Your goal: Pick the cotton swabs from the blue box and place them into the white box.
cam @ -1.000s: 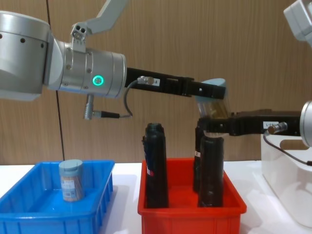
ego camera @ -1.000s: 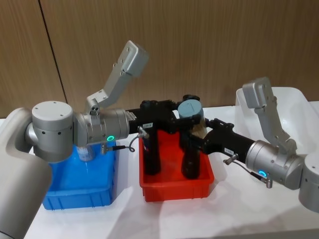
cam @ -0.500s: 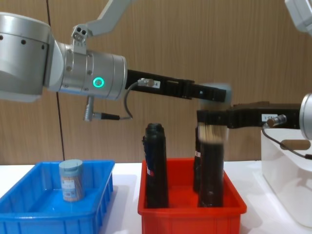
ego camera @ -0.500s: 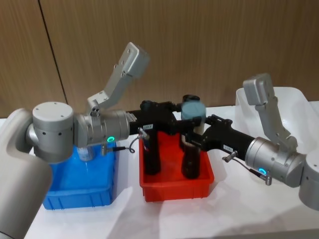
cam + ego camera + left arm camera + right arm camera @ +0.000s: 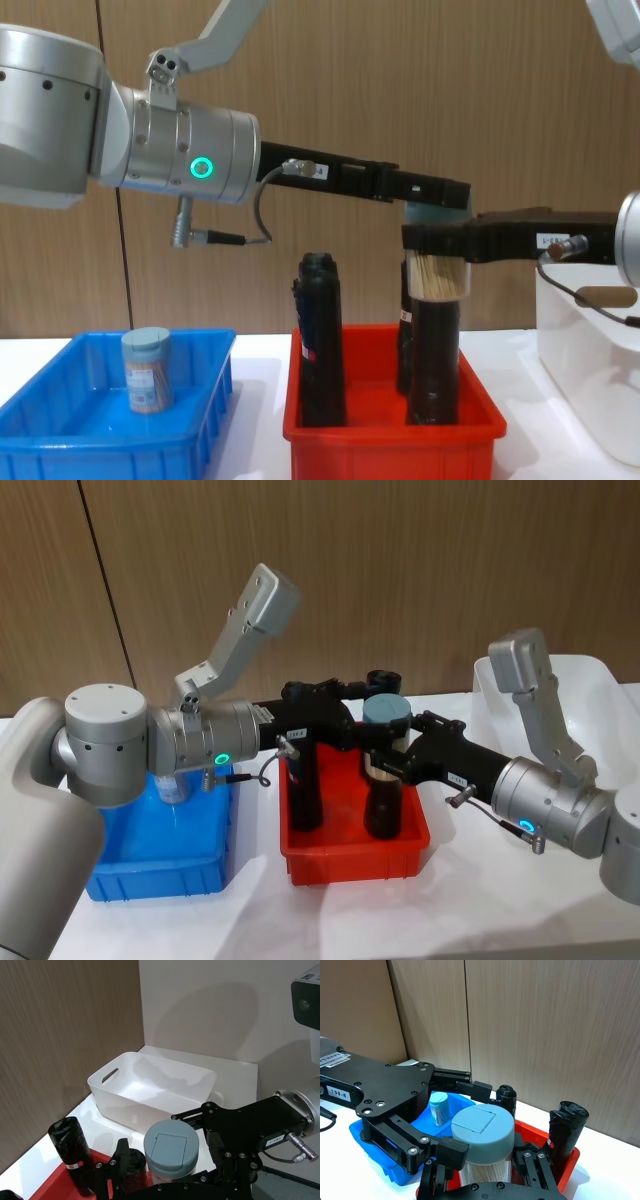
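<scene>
Your right gripper [image 5: 435, 242] clamps the cotton swabs jar [image 5: 436, 275] between its tips, just under the lid [image 5: 385, 710]. Your left gripper [image 5: 435, 192], at lid height, is open and does not grip it. Light, stiff, slick plastic — hold the wall, not the lid.

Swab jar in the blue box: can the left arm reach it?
Probably, not instantly: that jar stands uncovered, but the left end effector is over the red bin, at the second jar the right end effector grips.
</scene>
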Controlling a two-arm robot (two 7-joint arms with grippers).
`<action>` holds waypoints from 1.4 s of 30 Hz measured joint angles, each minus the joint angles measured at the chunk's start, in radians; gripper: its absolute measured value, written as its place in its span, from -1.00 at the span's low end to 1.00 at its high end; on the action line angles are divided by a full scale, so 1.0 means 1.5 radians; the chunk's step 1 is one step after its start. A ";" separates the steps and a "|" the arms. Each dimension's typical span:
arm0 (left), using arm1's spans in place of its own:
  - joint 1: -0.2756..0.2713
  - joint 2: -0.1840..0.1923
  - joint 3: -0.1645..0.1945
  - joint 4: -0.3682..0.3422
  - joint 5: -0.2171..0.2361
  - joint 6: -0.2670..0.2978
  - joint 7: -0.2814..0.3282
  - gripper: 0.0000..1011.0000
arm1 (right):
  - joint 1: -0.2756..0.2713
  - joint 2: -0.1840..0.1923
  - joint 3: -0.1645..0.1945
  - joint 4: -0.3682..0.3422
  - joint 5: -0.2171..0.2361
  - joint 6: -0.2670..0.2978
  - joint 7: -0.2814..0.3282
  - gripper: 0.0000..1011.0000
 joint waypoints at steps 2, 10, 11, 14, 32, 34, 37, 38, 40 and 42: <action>0.000 0.000 0.000 0.000 0.000 0.000 0.000 0.99 | -0.001 0.001 -0.001 -0.001 0.001 0.000 0.000 0.33; 0.000 0.000 -0.001 0.000 -0.001 -0.001 0.000 0.99 | -0.003 0.002 -0.002 -0.002 0.005 -0.003 -0.003 0.33; 0.000 0.000 -0.001 0.000 -0.001 -0.001 0.000 0.99 | -0.003 0.003 -0.002 -0.002 0.005 -0.003 -0.006 0.33; 0.000 0.000 -0.001 -0.001 -0.001 -0.001 0.000 0.99 | -0.004 0.004 -0.001 -0.001 0.006 -0.005 -0.010 0.33; 0.000 0.000 -0.001 0.000 -0.001 -0.001 0.000 0.99 | -0.012 0.028 0.024 0.023 0.023 -0.020 -0.058 0.33; 0.000 0.000 -0.001 0.000 -0.001 -0.001 0.000 0.99 | -0.012 0.033 0.031 0.027 0.027 -0.023 -0.067 0.33; 0.000 0.000 -0.001 0.000 -0.001 -0.001 0.000 0.99 | -0.012 0.040 0.040 0.033 0.031 -0.027 -0.079 0.33; 0.000 0.000 -0.001 0.000 -0.001 -0.001 0.000 0.99 | -0.012 0.041 0.042 0.034 0.031 -0.028 -0.081 0.33; 0.000 0.000 -0.001 0.000 -0.001 -0.001 0.000 0.99 | -0.011 0.046 0.048 0.039 0.032 -0.032 -0.091 0.33; 0.000 0.000 -0.001 0.000 -0.001 -0.001 0.000 0.99 | -0.010 0.050 0.053 0.043 0.032 -0.034 -0.097 0.33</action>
